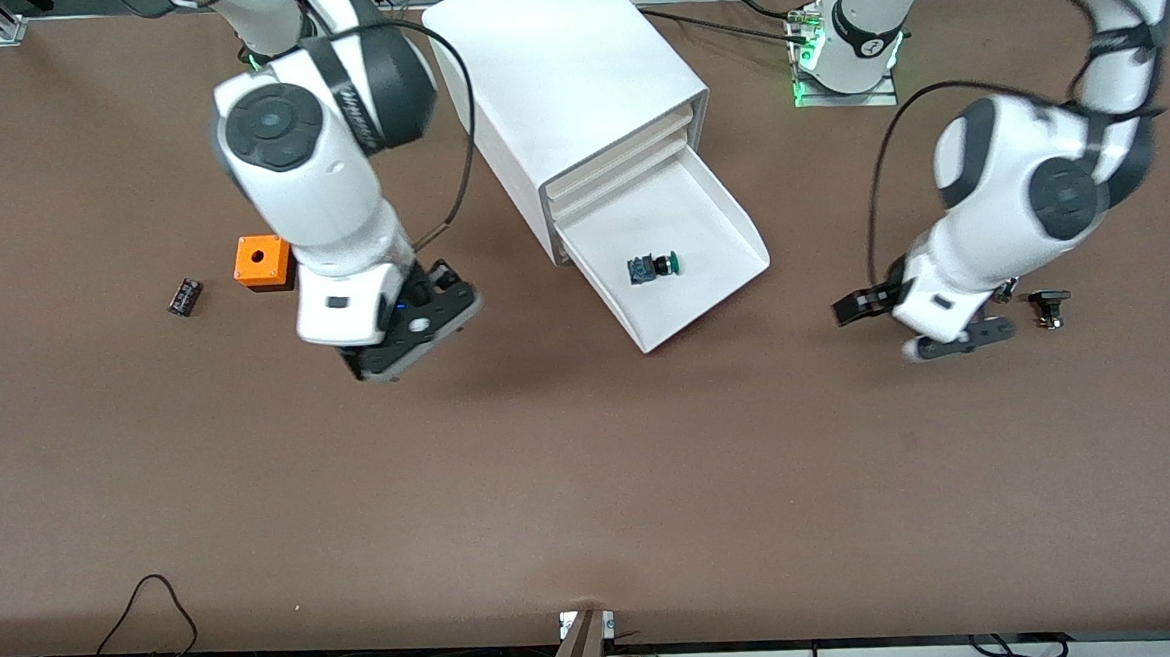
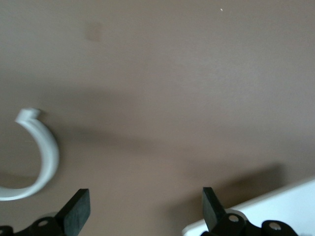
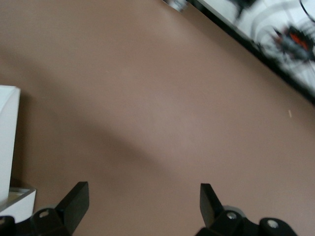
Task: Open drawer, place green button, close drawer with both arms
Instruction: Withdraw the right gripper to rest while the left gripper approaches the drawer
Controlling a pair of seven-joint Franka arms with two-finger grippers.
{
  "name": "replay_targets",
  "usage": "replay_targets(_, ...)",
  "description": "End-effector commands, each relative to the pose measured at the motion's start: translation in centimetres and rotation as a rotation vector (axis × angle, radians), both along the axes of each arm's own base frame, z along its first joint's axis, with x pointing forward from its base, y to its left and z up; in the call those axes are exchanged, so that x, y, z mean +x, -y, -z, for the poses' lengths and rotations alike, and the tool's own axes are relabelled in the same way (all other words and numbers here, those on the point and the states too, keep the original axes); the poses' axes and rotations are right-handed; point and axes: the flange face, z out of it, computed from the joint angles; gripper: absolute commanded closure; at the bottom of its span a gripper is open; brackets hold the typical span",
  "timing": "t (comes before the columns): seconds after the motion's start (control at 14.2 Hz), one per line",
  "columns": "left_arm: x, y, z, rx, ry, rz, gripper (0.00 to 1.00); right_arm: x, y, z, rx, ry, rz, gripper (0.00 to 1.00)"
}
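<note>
The white cabinet (image 1: 572, 79) stands at the table's middle, near the robots' bases. Its lowest drawer (image 1: 714, 212) is pulled open toward the front camera. The green-capped button (image 1: 653, 267) lies on its side in that drawer. My right gripper (image 1: 412, 322) is open and empty over bare table beside the drawer, toward the right arm's end; its own view (image 3: 142, 199) shows only table between the fingertips. My left gripper (image 1: 910, 323) is open and empty high over the table beside the drawer, toward the left arm's end; it also shows in its own view (image 2: 143, 209).
An orange cube with a hole (image 1: 262, 261) and a small black part (image 1: 184, 295) lie toward the right arm's end. Another small black part (image 1: 1048, 306) lies just beside the left gripper. A white curved strip (image 2: 45, 152) shows in the left wrist view.
</note>
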Motion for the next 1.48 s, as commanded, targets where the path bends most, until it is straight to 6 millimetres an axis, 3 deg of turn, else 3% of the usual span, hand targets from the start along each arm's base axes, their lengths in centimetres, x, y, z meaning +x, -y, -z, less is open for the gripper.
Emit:
replay_targets(0.0, -1.1, 4.9, 4.7, -0.021, 0.022, -0.089, 0.00, 0.2, 5.0, 1.1, 0.001, -0.089, 0.368, 0.00)
replay_targets(0.07, -1.6, 6.9, 6.3, -0.028, 0.030, -0.104, 0.00, 0.8, 7.1, 1.5, 0.001, -0.101, 0.483, 0.00)
replay_targets(0.35, -4.2, 12.0, 10.2, -0.021, -0.008, -0.150, 0.00, 1.7, 19.9, -4.6, 0.040, -0.073, 0.707, 0.00)
replay_targets(0.49, -5.6, 13.7, 10.9, -0.013, -0.020, -0.162, 0.00, 1.2, 24.3, -5.7, 0.042, -0.081, 0.771, 0.00)
replay_targets(0.63, -6.5, 14.5, 11.4, -0.010, -0.024, -0.167, 0.00, -0.6, 25.8, -5.8, 0.017, -0.129, 0.781, 0.00)
replay_targets(0.78, -7.4, 15.7, 11.6, -0.005, -0.034, -0.189, 0.00, -1.4, 26.1, -5.9, 0.011, -0.142, 0.784, 0.00)
replay_targets(0.99, -9.5, 18.9, 12.2, 0.007, -0.055, -0.211, 0.00, -2.8, 26.6, -6.3, 0.005, -0.174, 0.721, 0.00)
replay_targets(1.27, -13.1, 22.9, 12.4, 0.005, -0.097, -0.194, 0.00, -4.0, 32.3, -5.4, -0.004, -0.196, 0.717, 0.00)
replay_targets(1.41, -15.3, 24.7, 12.5, -0.012, -0.132, -0.172, 0.00, -4.3, 32.7, -5.3, -0.002, -0.200, 0.714, 0.00)
